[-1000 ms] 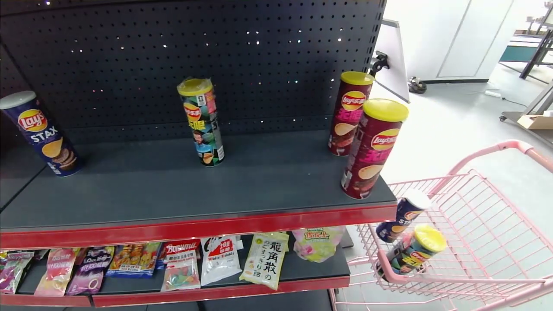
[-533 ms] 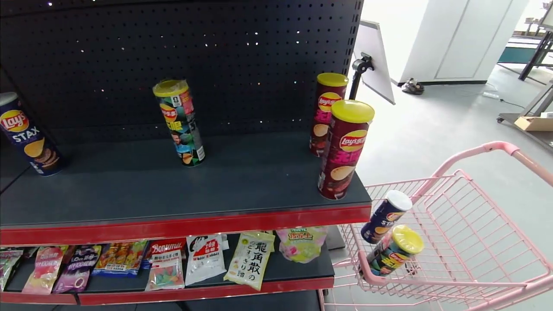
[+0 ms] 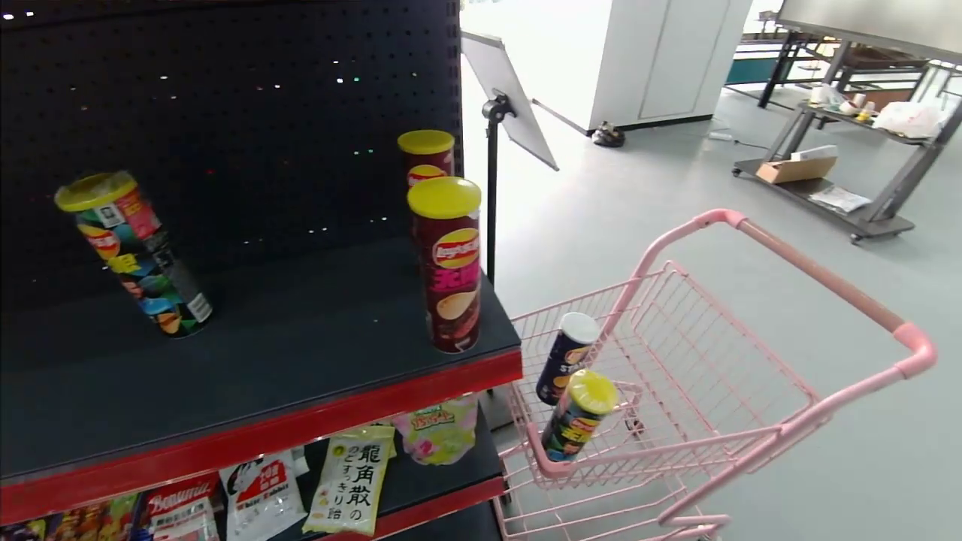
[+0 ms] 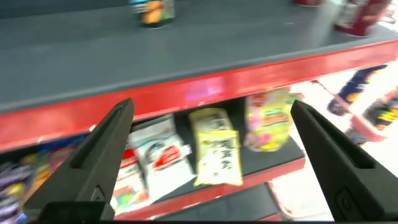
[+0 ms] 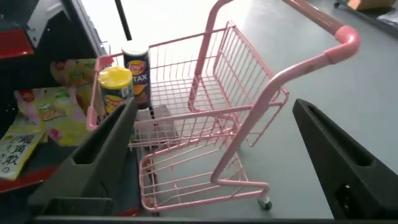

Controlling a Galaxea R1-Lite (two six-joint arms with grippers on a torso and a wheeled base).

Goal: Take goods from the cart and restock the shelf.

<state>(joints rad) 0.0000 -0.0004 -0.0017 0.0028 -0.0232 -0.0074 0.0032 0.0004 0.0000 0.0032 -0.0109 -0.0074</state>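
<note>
Right hand [image 5: 214,104] and left hand [image 4: 211,104] wide open, empty. I'd grab yellow-lid can [image 3: 579,412] mid-body, lift straight clear of cart [image 3: 812,270] rim.

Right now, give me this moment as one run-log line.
held: nothing | left fingers: open, facing shelf | right fingers: open, facing cart | cart cans: two, leaning | shelf cans: three, standing

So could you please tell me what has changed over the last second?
The head camera and both hands swung right, toward the pink wire cart. The front maroon yellow-lidded chip can stays on the dark shelf; the white-lidded navy can and yellow-lidded multicoloured can stay in the cart.
</note>
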